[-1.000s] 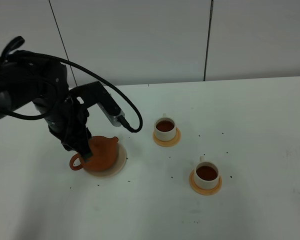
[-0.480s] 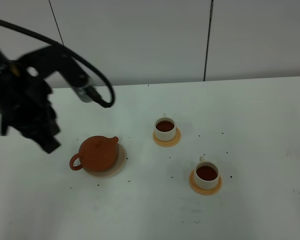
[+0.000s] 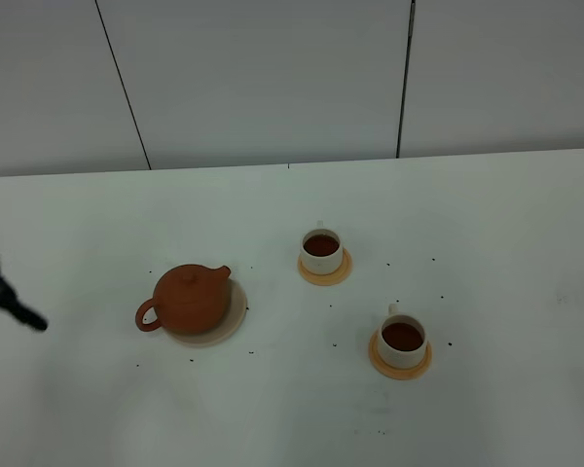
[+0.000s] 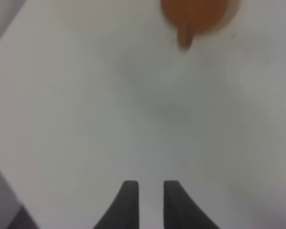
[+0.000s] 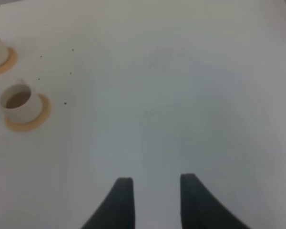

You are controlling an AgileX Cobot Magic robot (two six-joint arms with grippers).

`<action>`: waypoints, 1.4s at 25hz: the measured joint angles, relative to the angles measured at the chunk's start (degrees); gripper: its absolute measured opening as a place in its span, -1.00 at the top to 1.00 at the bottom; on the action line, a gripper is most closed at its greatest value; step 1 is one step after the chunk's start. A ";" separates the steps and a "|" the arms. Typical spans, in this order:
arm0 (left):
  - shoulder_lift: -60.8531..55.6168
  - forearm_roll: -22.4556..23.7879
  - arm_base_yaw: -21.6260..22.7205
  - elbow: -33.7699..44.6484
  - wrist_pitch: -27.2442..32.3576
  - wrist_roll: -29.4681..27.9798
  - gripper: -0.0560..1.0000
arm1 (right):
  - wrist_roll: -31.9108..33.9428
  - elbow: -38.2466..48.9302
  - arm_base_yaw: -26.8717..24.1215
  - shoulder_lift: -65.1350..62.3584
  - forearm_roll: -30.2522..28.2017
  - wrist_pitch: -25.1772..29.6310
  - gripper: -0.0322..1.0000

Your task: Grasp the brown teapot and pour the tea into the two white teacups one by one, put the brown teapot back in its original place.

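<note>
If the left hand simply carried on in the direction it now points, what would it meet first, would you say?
Probably the table, short of the brown teapot: the left hand points across bare white table toward it, slightly off-centre. The blur leaves depth uncertain.

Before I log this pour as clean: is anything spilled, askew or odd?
Small dark specks dot the white table around both teacups. The teapot sits upright on its beige coaster, slightly off-centre. No puddle shows.
</note>
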 joint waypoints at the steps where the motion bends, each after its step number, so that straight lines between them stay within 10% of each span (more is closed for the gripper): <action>1: -3.34 1.43 0.00 2.59 0.00 -2.35 0.53 | 0.00 0.00 0.00 0.00 0.00 0.00 0.48; 10: -32.96 1.45 0.00 14.14 0.04 -21.88 0.53 | 0.00 0.00 0.00 0.00 0.00 0.00 0.48; 24: -41.30 -29.47 0.00 30.71 -8.84 -7.20 0.53 | 0.00 0.00 0.00 0.00 0.02 0.00 0.48; 35: -42.97 -30.07 0.00 33.61 -12.10 -6.05 0.53 | 0.00 0.00 0.00 0.00 0.02 0.00 0.48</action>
